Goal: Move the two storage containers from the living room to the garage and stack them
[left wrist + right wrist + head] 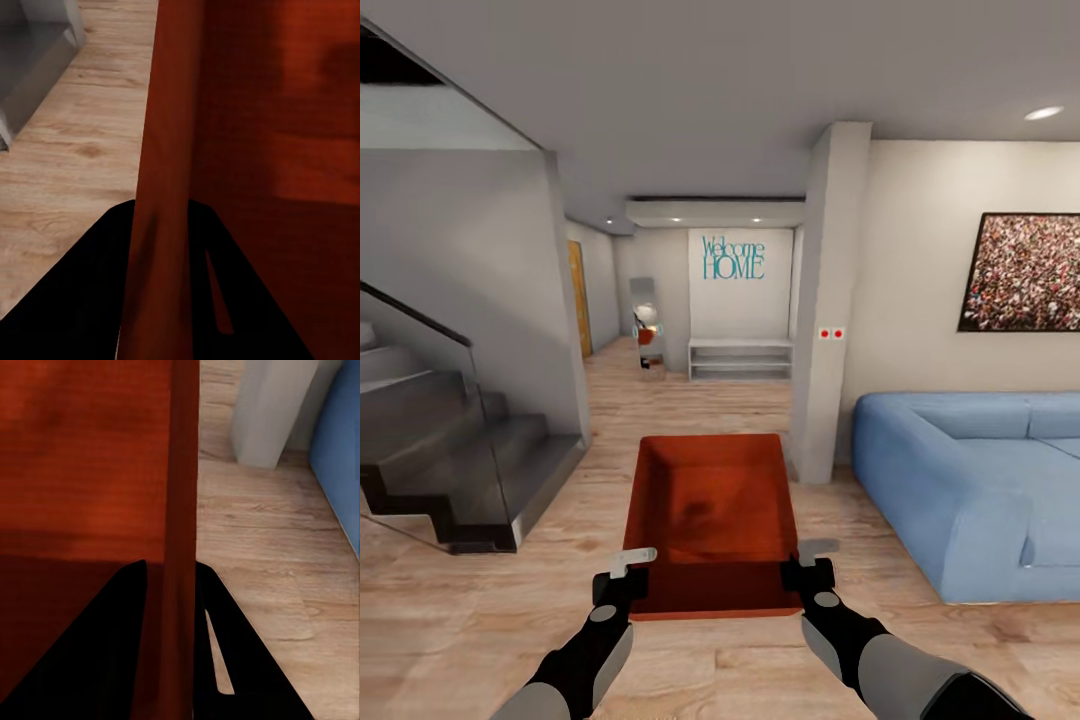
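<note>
Straddling the storage container (712, 520) walls, each gripper, left (626, 572) and right (807, 562), clamps one; head view adds sofa (970, 480)

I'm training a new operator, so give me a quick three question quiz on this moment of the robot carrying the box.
1. True or false: both grippers clamp the storage container.
2. Which wall does the left gripper hold? A: left side wall B: far wall
3. What stands to the robot's right?

Key:
1. True; the right gripper straddles the right side wall, the left gripper the opposite one.
2. A
3. A blue sofa.
</note>
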